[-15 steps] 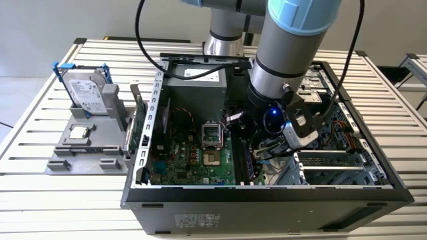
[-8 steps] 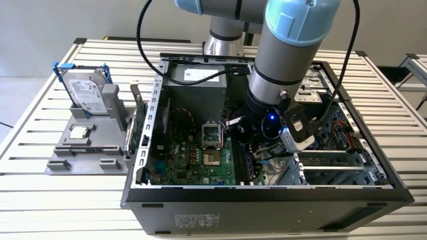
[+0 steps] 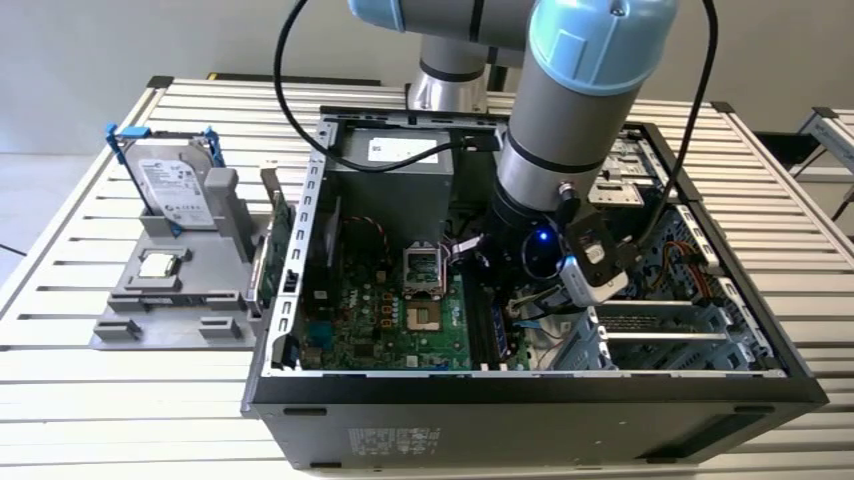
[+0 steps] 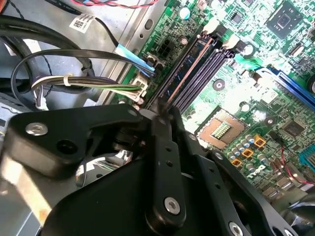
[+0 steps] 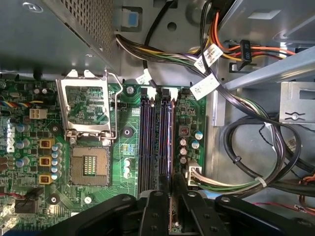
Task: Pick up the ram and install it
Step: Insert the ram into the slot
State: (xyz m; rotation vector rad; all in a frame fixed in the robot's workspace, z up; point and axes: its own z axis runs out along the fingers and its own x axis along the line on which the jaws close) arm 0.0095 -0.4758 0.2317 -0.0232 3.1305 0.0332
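Hand (image 5: 171,199): black fingers (image 5: 153,211) open around the ram, lowered into the open computer case over the motherboard; seen in both wrist views.
Ram (image 5: 172,209): thin blue stick edge-on between the fingers, lined up along the memory slots, its long edge at or in the slot nearest the case wall; whether fully seated, cannot tell.
Memory slots (image 5: 156,142): dark parallel rows on the motherboard, white latches at their far end.
Processor socket (image 5: 88,164): open, metal frame lifted, just beside the slots.
Motherboard (image 3: 387,320): green, flat on the floor of the case.
Cables (image 5: 246,142): black and coloured bundles beside the slots, tied with white labels.
Computer case (image 3: 534,385): black, lying on its side, lid off, on the tabletop (image 3: 107,400).
Grey holder (image 3: 167,300): on the tabletop at the exterior view's left, right beside the case.
Processor chip (image 3: 159,265): small silver square lying on the holder.
Hard drive (image 3: 178,190): silver, blue frame, upright at the holder's far end.
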